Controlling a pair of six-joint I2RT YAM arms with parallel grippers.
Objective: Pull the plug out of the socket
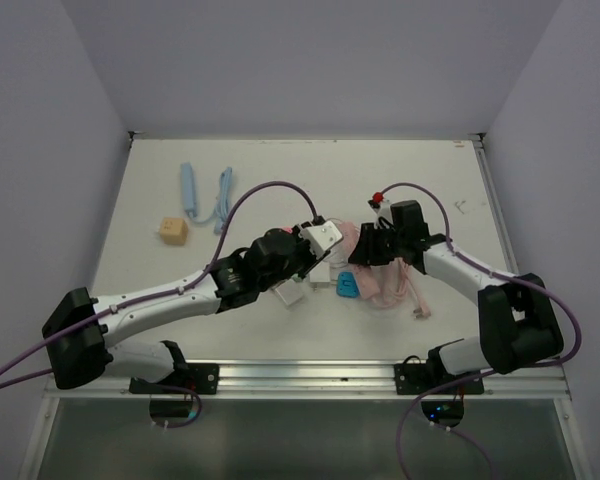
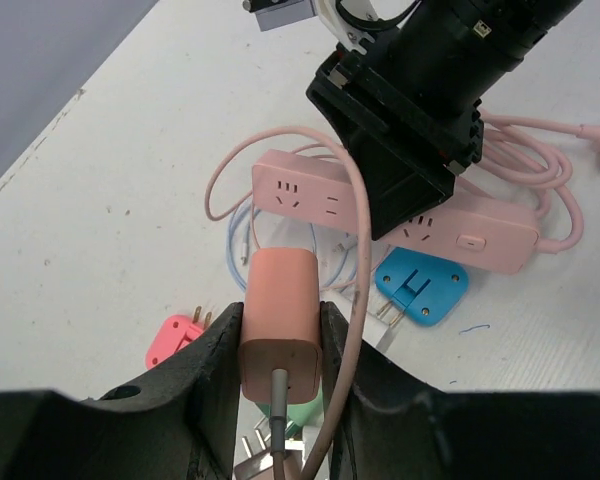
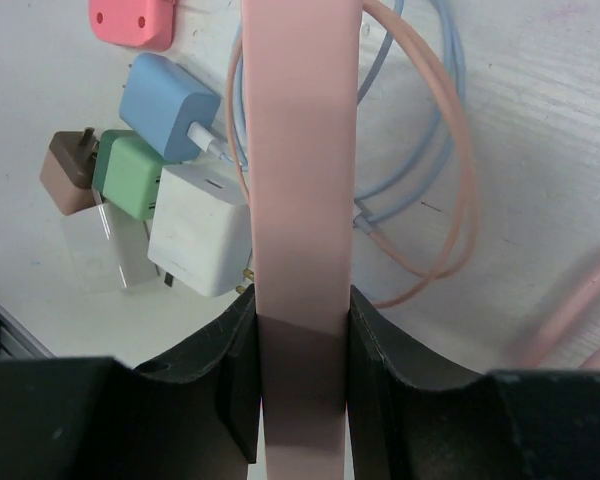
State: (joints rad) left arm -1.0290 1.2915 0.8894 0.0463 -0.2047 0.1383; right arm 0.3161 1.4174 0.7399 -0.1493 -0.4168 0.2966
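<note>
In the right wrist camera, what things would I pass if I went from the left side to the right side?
brown charger → green charger → white charger → pink power strip → thick pink cord

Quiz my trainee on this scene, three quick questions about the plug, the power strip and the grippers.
1. True or false: the right gripper is shut on the pink power strip.
2. The left gripper holds: A) a screwdriver, B) the salmon plug, C) nothing.
3. Is the plug seated in a socket of the strip?
Key: 1 true; 2 B; 3 no, it is held off the strip.
</note>
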